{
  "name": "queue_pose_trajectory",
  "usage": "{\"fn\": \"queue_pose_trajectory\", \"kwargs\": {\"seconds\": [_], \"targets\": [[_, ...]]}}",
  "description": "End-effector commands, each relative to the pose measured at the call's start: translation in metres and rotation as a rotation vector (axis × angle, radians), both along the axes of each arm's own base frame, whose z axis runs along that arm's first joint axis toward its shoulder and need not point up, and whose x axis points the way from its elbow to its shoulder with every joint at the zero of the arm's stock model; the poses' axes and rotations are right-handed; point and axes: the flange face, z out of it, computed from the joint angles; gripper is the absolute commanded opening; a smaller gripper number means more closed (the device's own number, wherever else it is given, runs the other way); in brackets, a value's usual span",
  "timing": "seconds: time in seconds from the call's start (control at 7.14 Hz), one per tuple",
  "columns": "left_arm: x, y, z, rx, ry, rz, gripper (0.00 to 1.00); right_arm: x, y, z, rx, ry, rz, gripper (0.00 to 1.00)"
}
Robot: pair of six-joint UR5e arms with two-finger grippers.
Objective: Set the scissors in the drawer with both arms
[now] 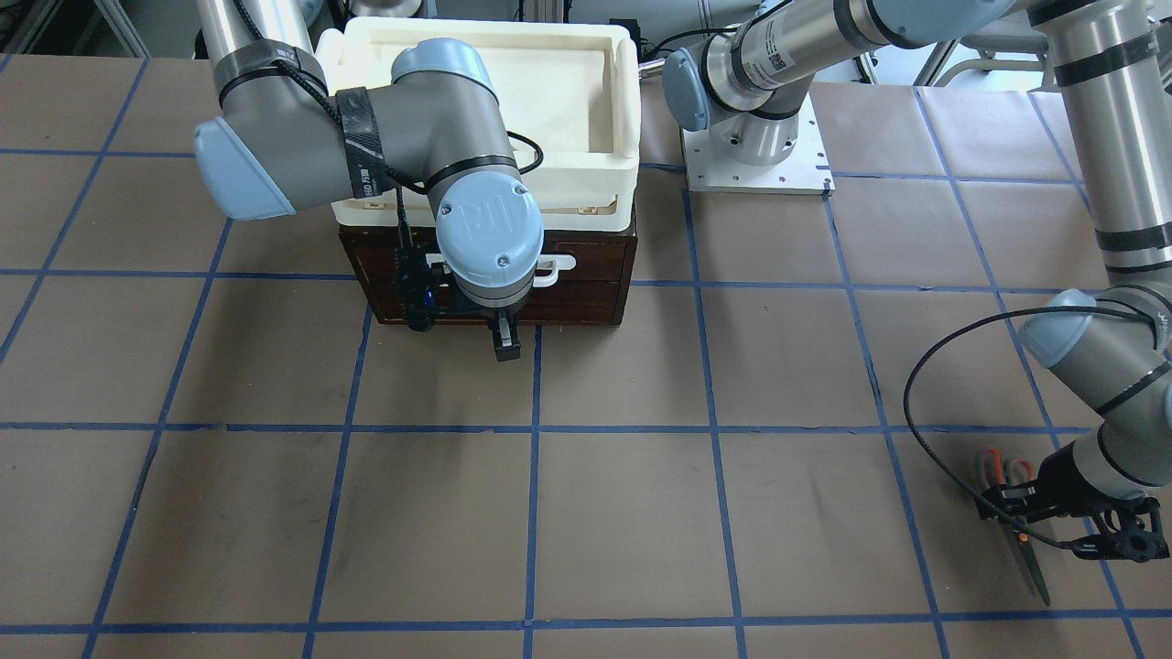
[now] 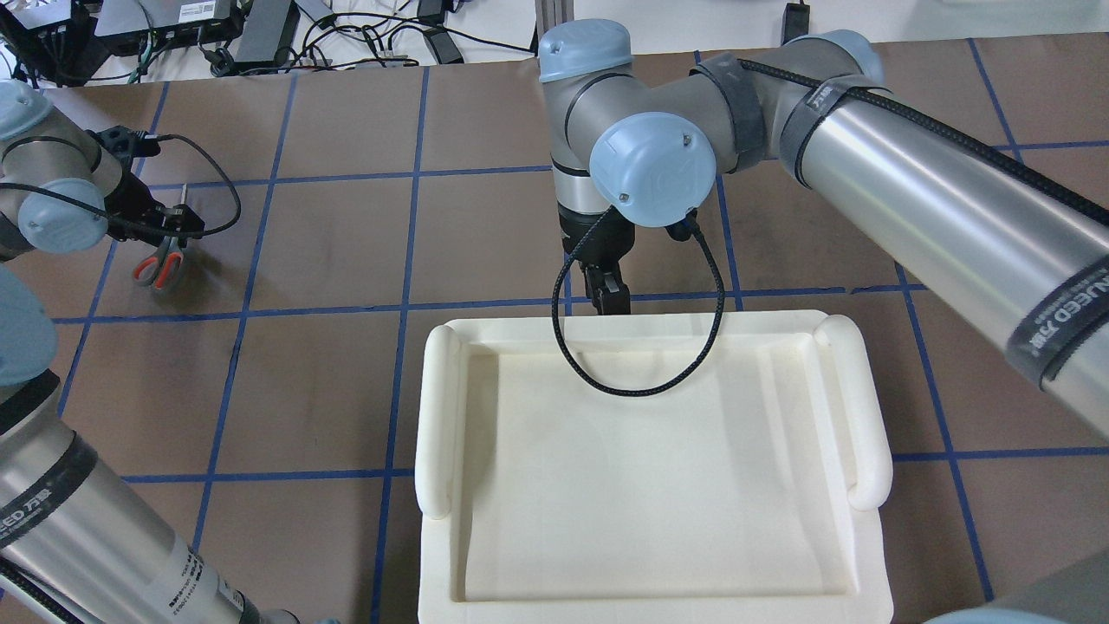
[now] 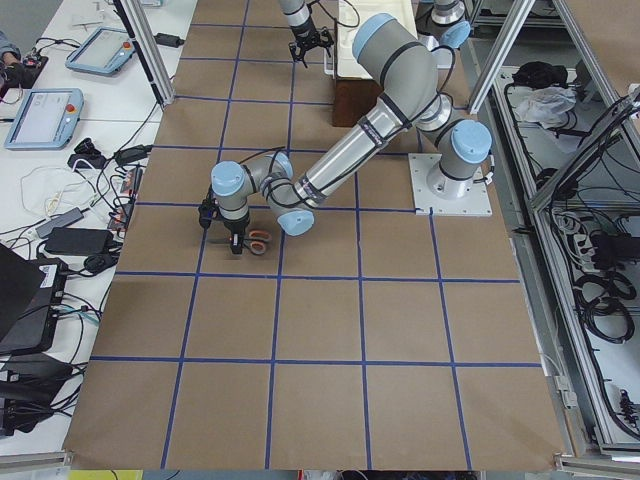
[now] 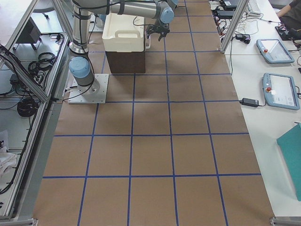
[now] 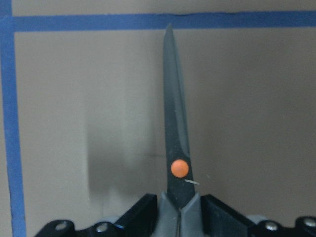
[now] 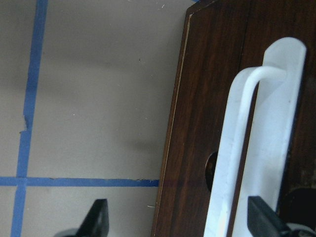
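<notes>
The left gripper (image 5: 178,210) pinches the scissors (image 5: 177,148) just behind the pivot, on the table's left side. The right gripper (image 6: 180,217) is spread around the handle (image 6: 247,148) of the closed drawer (image 1: 586,275). It should clamp squarely, then pull straight.

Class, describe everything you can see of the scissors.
The scissors are small, with grey handles lined orange, an orange pivot dot and slim dark blades closed to one point. The handles look plastic, the blades metal. They sit over the brown table, tip towards a blue tape line; whether they rest on it is unclear. The left gripper pinches them just behind the pivot.
</notes>
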Motion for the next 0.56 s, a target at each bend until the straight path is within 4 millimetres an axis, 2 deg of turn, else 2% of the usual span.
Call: {"fn": "queue_pose_trajectory", "kwargs": {"seconds": [0.0,0.14,0.28,0.42], "targets": [[-0.0003,0.0009,0.0055,-0.006,-0.002,0.0,0.33,-0.001,0.0026,-0.0046,0.01,0.005,0.0,1.0],[-0.0012,0.0029,0.0024,0.0,0.0,0.001,0.35,-0.0012,0.0025,-0.0046,0.01,0.005,0.002,1.0],[-0.0016,0.0033,0.0007,0.002,0.003,0.0,0.57,-0.001,0.0017,-0.0063,0.01,0.004,0.009,1.0],[-0.0016,0.0033,-0.0003,0.004,0.003,0.0,0.59,-0.0009,0.001,-0.0099,0.015,0.008,0.009,1.0]]}}
